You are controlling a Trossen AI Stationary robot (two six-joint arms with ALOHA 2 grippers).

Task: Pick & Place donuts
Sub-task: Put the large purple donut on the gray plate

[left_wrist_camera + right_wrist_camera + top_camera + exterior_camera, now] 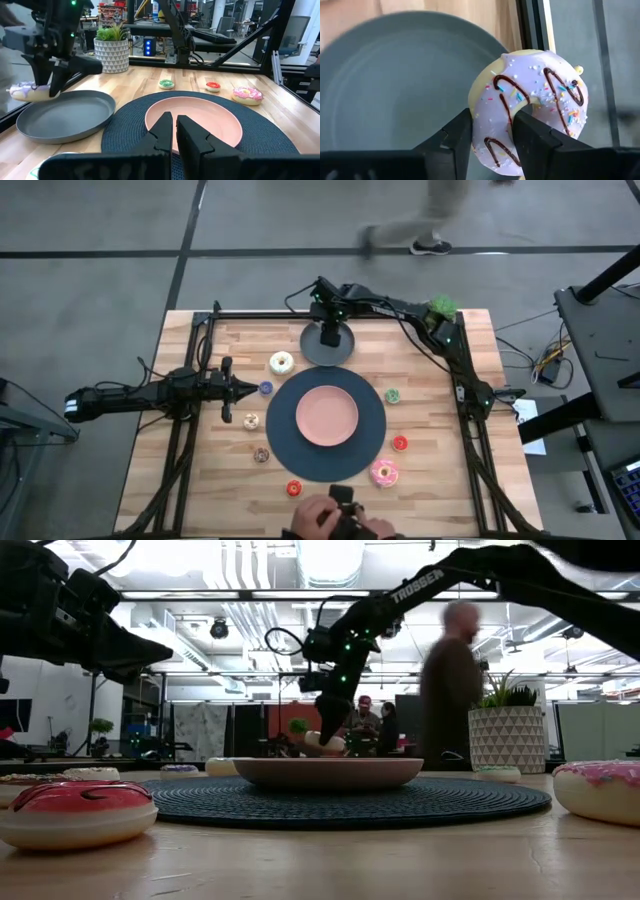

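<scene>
We see the right gripper [490,137] pinching a glossy lilac-iced donut [530,125] above the smooth grey plate [395,75], drizzle visible here, left gripper [175,131] shut, empty, facing the woven mat [125,127].

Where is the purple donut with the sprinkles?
The purple donut is pinched in the right gripper, held over the far edge of the small grey plate at the back of the table, behind the pink plate.

plate [326,415] centred on mat [283,438], donuts [281,363] scattered around, smaller plate [312,350] behind
</scene>
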